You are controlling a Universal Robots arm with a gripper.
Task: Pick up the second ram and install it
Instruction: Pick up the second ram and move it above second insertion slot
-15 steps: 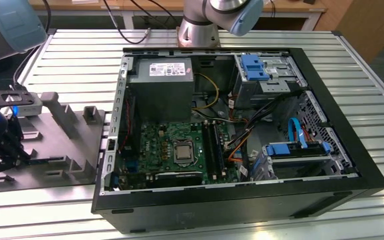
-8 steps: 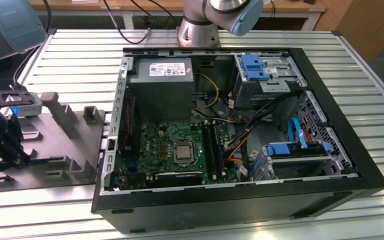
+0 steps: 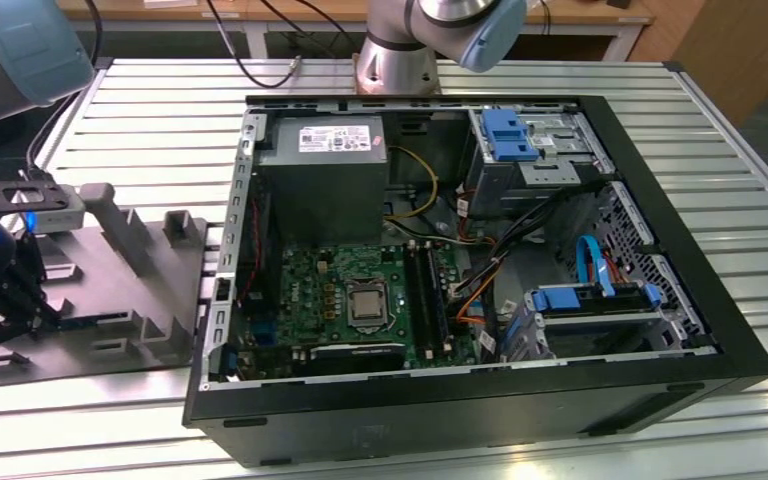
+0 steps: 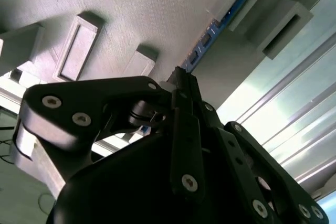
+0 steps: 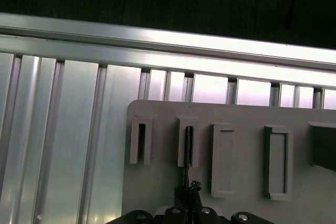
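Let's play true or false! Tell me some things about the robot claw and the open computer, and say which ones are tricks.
1. The black metal computer case lies open. True.
2. The thin dark-blue memory stick is inside that case. False: it stands on edge in the grey slotted holder plate, outside the case.
3. The black claw is at the holder plate. True.
4. The table is wooden. False: it is ribbed silver metal.

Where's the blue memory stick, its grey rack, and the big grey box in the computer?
Memory stick (image 4: 207, 34): second wrist view, blue face.
Grey rack (image 5: 247, 114): first wrist view, flat base.
Grey box (image 3: 317, 195): exterior view, top face.
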